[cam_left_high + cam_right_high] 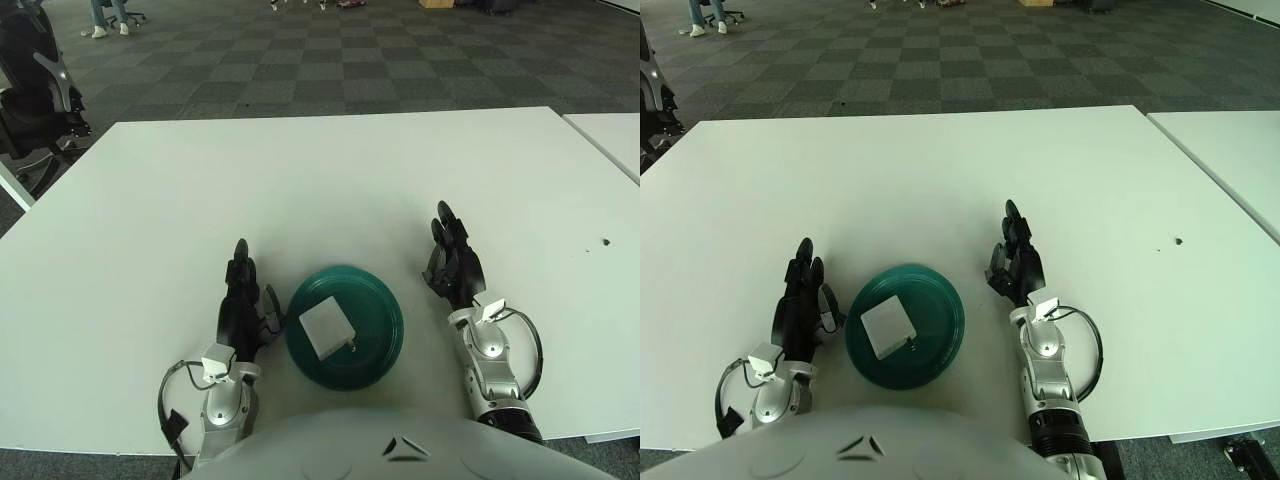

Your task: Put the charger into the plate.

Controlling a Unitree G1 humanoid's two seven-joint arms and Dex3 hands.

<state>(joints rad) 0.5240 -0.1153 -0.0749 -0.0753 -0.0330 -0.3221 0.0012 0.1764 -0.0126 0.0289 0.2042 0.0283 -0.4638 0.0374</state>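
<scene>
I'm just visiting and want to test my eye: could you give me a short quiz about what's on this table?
1. True or false: the white charger lies inside the green plate.
2. Which hand shows to the left of the plate: A) left hand, B) right hand?
3. Fill in: neither hand holds anything; the fingers of both are ____.

Key: 1 true; 2 A; 3 open, stretched out over the white table.
</scene>
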